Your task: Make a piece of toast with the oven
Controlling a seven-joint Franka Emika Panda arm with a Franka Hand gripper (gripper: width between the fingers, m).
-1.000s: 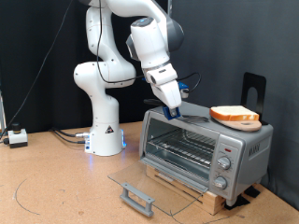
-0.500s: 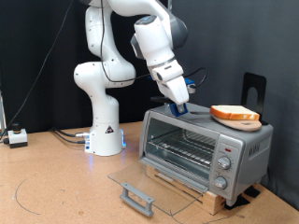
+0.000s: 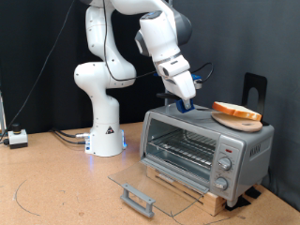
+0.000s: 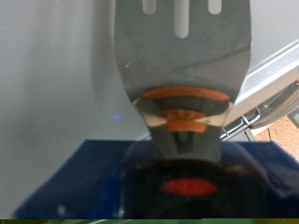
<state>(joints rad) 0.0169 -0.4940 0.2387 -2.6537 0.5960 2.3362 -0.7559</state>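
Gripper (image 3: 190,104) sits further toward the exterior view's right than 1.0 s ago, along the oven (image 3: 206,146) top, closer to the piece of toast (image 3: 236,113) (near side now tilted up). Arm elbow shifts likewise.

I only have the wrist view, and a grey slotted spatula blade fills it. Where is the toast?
Observer: The piece of toast lies on a round wooden board on top of the oven, towards the exterior view's right.
Operator: And the gripper?
Observer: The gripper is above the oven's top, to the exterior view's left of the toast, with the spatula in its fingers.
Operator: Is the oven door open?
Observer: Yes. The glass door lies folded down flat in front, and the wire rack inside shows bare.
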